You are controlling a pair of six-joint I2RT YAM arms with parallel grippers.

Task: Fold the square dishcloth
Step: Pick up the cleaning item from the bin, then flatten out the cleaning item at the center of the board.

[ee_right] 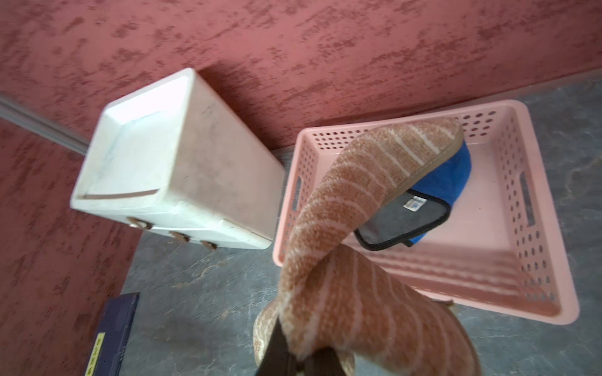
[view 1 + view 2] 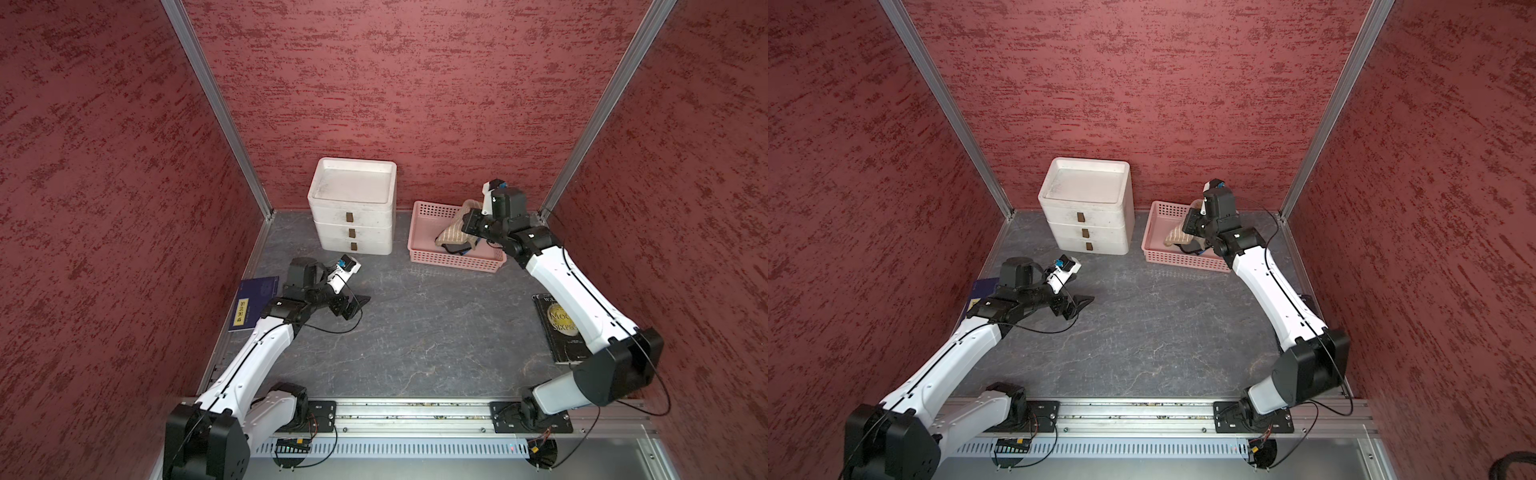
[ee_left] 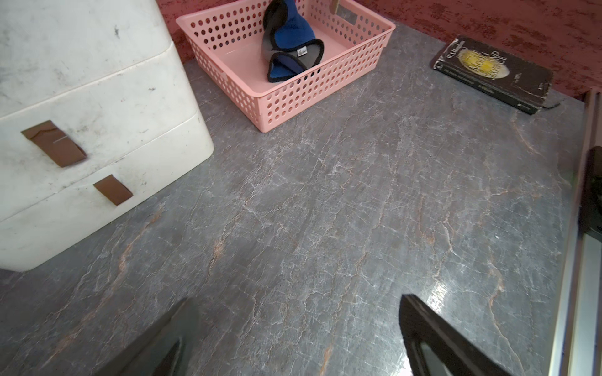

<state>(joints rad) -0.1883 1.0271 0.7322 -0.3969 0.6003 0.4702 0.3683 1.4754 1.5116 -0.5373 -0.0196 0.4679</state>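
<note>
Right gripper [image 1: 299,358] tight on striped dishcloth [image 1: 342,201], left gripper [image 3: 296,302] wide apart (book [image 3: 492,70]: "The Moon and Sixpence")

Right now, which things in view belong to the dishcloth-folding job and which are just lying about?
Job: striped brown dishcloth, gripped by the shut right gripper over the pink basket; open left gripper, empty over the table.
Lying about: blue-and-grey cloth in the basket; white drawer unit; black book; blue book.
</note>
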